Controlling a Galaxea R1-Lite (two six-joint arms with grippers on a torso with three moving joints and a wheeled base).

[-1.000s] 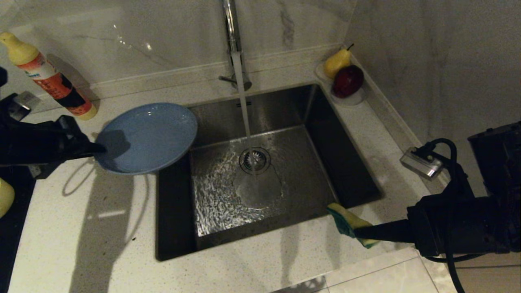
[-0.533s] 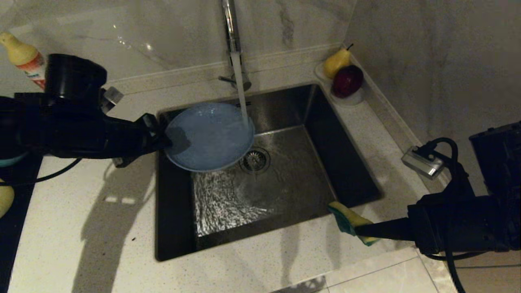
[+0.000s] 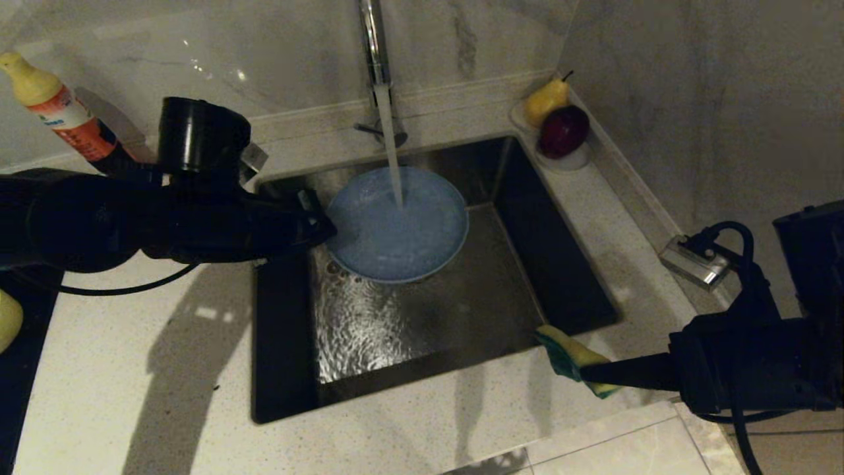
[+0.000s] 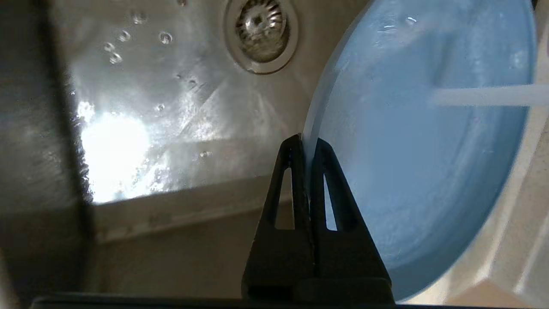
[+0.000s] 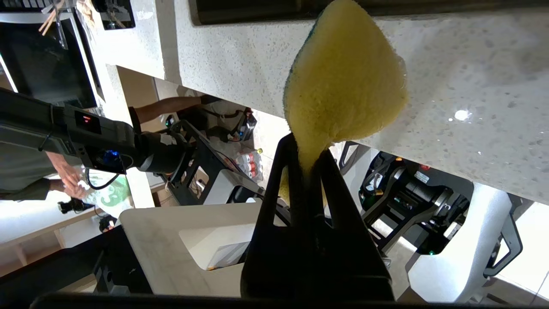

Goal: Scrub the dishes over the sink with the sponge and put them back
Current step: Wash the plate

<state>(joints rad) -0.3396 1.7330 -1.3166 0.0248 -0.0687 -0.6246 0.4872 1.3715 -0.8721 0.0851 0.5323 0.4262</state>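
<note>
The left gripper is clamping the light-blue plate over the sink, tap water pouring into it; the right gripper is pinching the sponge at the sink's near-right rim.

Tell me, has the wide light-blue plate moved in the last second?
Yes. The light-blue plate, gripped by the left gripper, has moved from over the counter to under the tall chrome tap, above the steel sink.

I see a speckled pale stone countertop, steel sink set into it, 1 yellow-capped bottle far left, white fruit dish in right corner
</note>
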